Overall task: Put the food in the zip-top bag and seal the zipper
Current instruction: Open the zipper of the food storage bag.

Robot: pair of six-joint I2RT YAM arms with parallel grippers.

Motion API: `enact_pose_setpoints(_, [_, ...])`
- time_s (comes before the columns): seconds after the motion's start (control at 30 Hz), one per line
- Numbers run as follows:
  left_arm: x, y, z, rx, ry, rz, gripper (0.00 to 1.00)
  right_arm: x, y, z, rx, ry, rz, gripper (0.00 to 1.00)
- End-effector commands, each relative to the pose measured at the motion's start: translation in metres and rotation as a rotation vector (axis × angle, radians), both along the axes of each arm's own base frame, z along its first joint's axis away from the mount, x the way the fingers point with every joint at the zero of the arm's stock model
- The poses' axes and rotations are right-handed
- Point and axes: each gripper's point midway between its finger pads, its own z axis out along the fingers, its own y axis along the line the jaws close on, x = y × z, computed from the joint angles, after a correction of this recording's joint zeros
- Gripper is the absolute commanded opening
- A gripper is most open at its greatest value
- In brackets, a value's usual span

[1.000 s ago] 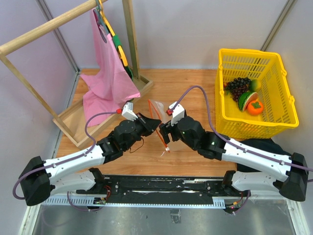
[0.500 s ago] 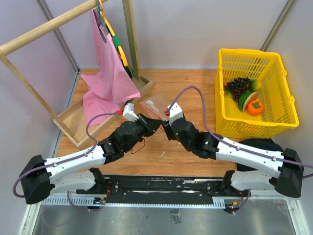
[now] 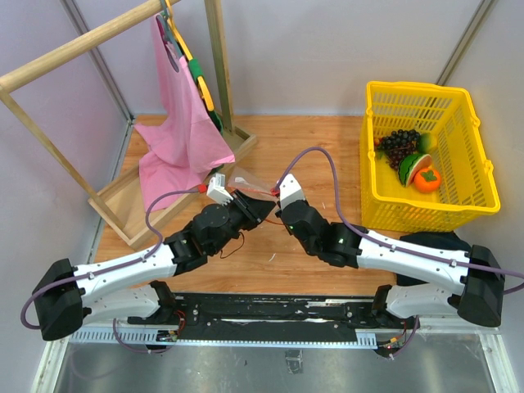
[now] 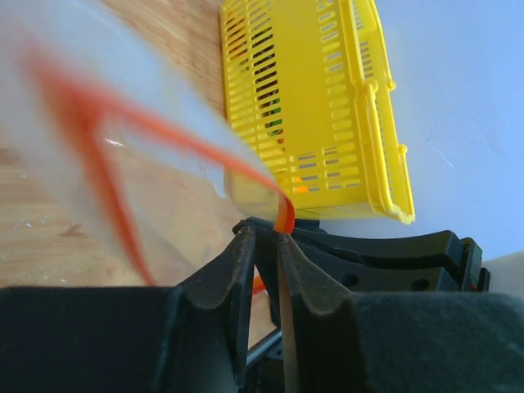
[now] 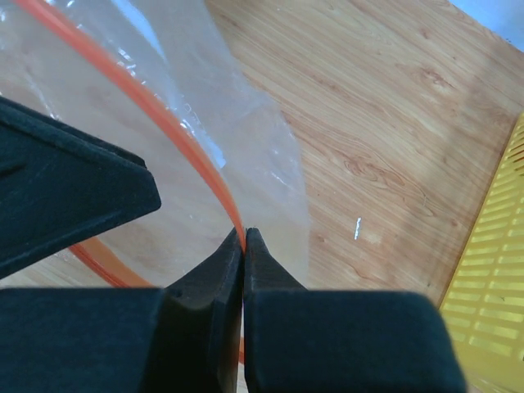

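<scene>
Clear crinkly plastic zip-top bag (image 3: 250, 180) is held up over the light wooden table (image 3: 327, 139), approx mid-workspace, btwn the two arms. In the top view both grippers meet nose to nose at the bag's near edge, tips just beside each other.

L wrist view: L gripper (image 4: 264, 237) is slightly open, fingers a little apart by the thin orange-red zipper (image 4: 283, 217). The strip rises near the tips and loops off along the blurred bag film. R arm's black body sits right behind.

R wrist view: R gripper (image 5: 243, 237) is clamped tight on the same zipper, w/ no gap showing btwn the fingers. Bag film spreads out beyond the tips. One black finger of the L gripper fills the left side.

Food sits in the yellow plastic slatted basket (image 3: 426, 211) at far right of table, well apart from the bag. Visible in it are a dark purple grape bunch (image 3: 399, 146), green-rind red watermelon slice (image 3: 412, 168) and orange persimmon (image 3: 426, 179), clustered and touching. Can't make out other fruit.

Pink cloth (image 3: 176, 135) hangs from a wooden rack (image 3: 82, 45) at far left.
</scene>
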Motion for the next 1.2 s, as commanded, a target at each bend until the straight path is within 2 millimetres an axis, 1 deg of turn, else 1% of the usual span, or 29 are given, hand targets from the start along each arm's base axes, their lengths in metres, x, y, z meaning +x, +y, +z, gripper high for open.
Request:
enact_pose_setpoints(0.0, [-0.010,0.000,0.014,-0.052,-0.015,-0.023,0.27,-0.002,0.002,0.015,0.075,-0.021,-0.029,0.01])
enact_pose_setpoints(0.17, [-0.022,0.007,0.019,-0.054,-0.004,-0.034,0.41,-0.001,-0.001,0.011,0.086,0.002,-0.082,0.01])
enact_pose_setpoints(0.27, [-0.026,0.017,0.013,-0.047,0.021,-0.010,0.46,-0.001,-0.004,0.012,0.106,0.005,-0.109,0.01])
enact_pose_setpoints(0.3, [-0.026,0.022,0.007,-0.032,0.036,0.003,0.48,-0.001,-0.005,0.012,0.116,0.008,-0.112,0.01])
enact_pose_setpoints(0.37, [-0.024,0.029,-0.002,-0.011,0.055,0.038,0.51,-0.002,-0.004,0.012,0.132,0.012,-0.114,0.01])
enact_pose_setpoints(0.43, [-0.021,0.032,-0.006,-0.001,0.058,0.061,0.53,-0.003,-0.005,0.012,0.148,0.014,-0.117,0.01])
enact_pose_setpoints(0.57, [-0.015,0.027,-0.015,0.030,0.065,0.076,0.56,-0.004,-0.006,0.012,0.181,0.018,-0.124,0.01])
enact_pose_setpoints(0.73, [-0.004,0.015,-0.023,0.041,0.065,0.093,0.57,-0.006,-0.006,0.013,0.219,0.019,-0.121,0.01])
enact_pose_setpoints(0.93, [0.005,0.004,-0.018,0.032,0.037,0.104,0.55,-0.008,-0.006,0.011,0.237,0.024,-0.115,0.01])
enact_pose_setpoints(1.03, [0.003,-0.004,-0.011,0.019,0.025,0.066,0.55,-0.008,-0.005,0.010,0.238,0.027,-0.114,0.01])
enact_pose_setpoints(1.17, [-0.003,-0.008,-0.007,-0.018,0.023,0.027,0.55,-0.008,-0.005,0.009,0.244,0.031,-0.118,0.01])
